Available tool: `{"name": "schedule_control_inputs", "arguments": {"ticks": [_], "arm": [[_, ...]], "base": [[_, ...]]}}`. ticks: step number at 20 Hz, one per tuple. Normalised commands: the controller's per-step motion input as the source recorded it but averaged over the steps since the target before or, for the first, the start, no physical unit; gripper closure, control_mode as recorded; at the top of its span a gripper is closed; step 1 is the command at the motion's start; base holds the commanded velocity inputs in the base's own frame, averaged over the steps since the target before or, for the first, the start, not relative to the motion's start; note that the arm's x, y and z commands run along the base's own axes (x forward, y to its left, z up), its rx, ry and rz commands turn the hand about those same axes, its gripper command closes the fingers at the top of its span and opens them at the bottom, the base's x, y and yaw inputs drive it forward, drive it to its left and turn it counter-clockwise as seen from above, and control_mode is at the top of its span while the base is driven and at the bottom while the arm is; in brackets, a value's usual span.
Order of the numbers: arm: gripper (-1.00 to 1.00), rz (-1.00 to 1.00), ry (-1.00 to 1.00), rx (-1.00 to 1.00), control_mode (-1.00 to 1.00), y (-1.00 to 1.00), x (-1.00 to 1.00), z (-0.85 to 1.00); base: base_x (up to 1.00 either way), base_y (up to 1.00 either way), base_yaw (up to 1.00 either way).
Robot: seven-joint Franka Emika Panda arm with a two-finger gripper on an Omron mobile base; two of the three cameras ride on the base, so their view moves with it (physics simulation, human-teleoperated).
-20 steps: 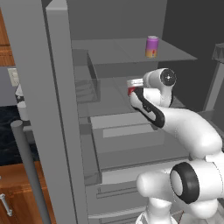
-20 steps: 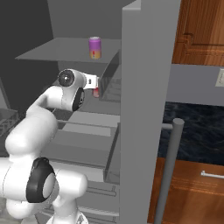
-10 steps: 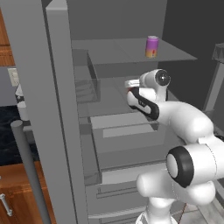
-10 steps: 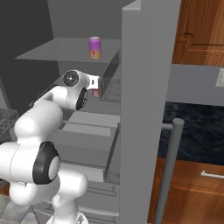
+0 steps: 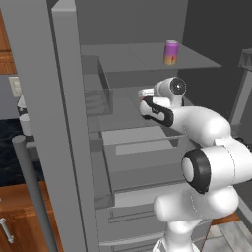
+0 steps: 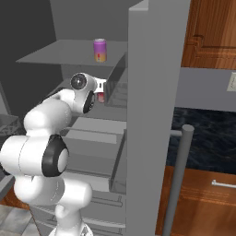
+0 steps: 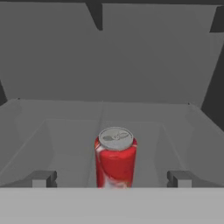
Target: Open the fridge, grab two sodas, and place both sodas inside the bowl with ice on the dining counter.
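The fridge (image 5: 59,123) stands open, and my arm reaches in at its middle shelf. A red soda (image 7: 115,159) with a silver top stands upright on that shelf. It stands ahead of the fingertips (image 7: 43,178) of my open gripper (image 7: 111,179), in line with the gap between them, touching neither. From the right base view a sliver of this red can (image 6: 100,97) shows just beyond the gripper (image 6: 102,90). The purple-and-orange soda (image 5: 171,52) stands on the shelf above, also seen from the right side as the same can (image 6: 100,50). The bowl and the dining counter are out of view.
The open fridge doors (image 6: 152,115) flank the arm on both sides, each with a long bar handle (image 6: 177,179). A drawer (image 5: 138,142) juts out below the hand. Wood cabinets (image 6: 207,193) and a dark counter (image 6: 203,124) lie outside the fridge.
The arm has folded up closer to the fridge and the hand has edged a little deeper toward the red can. The jaws have stayed open.
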Motion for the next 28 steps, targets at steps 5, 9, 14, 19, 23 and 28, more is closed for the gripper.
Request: {"name": "schedule_control_inputs", "arguments": {"ticks": [5, 9, 14, 19, 23, 28], "arm": [[-1.00, 0.00, 0.00, 0.00, -1.00, 0.00, 0.26, -0.14], [-1.00, 0.00, 0.00, 0.00, -1.00, 0.00, 0.25, -0.18], [-1.00, 0.00, 0.00, 0.00, -1.00, 0.00, 0.26, -0.20], [-1.00, 0.00, 0.00, 0.00, -1.00, -0.01, 0.22, -0.18], [-1.00, 0.00, 0.00, 0.00, -1.00, -0.04, 0.20, -0.11], [-1.00, 0.00, 0.00, 0.00, -1.00, -0.03, 0.16, -0.09]], "base": [[0.00, 0.00, 0.00], [0.00, 0.00, 0.00], [0.00, 0.00, 0.00], [0.00, 0.00, 0.00], [0.00, 0.00, 0.00], [0.00, 0.00, 0.00]]}}
